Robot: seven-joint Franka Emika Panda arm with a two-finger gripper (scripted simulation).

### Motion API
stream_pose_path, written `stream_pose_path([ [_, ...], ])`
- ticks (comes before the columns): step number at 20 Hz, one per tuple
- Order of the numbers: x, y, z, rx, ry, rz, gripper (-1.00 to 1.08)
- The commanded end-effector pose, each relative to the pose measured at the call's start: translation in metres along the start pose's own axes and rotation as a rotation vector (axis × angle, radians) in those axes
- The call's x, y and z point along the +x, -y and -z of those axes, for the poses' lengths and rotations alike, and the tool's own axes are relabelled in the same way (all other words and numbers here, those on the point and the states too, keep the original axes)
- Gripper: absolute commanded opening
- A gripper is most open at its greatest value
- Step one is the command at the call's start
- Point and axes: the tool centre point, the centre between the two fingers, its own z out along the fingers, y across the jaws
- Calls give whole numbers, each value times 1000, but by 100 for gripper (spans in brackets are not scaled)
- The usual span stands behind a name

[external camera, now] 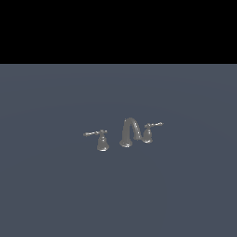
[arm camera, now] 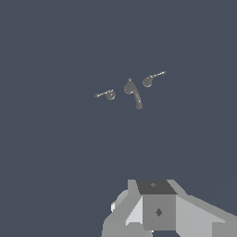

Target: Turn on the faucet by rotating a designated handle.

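The faucet (external camera: 130,132) is a small grey-metal set on the dark floor: an arched spout between two lever handles. The handle (external camera: 96,134) stands clearly apart from the spout at the exterior view's left, its thin lever lying level on a flared base. The twin lever (external camera: 151,126) overlaps the spout on the other side. No arm shows in the exterior view. In the wrist view the faucet (arm camera: 133,92) and the handle (arm camera: 106,94) look tiny and far off. My gripper (arm camera: 155,196) is a white and grey block well short of them, its jaw gap not readable.
Plain dark grey-blue floor (external camera: 55,194) surrounds the faucet on all sides. A black band fills the exterior view above the floor's far edge.
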Motion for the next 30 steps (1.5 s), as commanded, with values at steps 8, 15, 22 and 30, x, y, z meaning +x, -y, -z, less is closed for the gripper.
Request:
stream_pose_path([
  [8,9,21,-42,-4,2,-129,-100],
  [15,24,43,-92,-8,4,-281,-100],
  [22,42,64,-143,-11,6,-435,-100],
  [30,66,84,-199,-14,8,-604,-100],
])
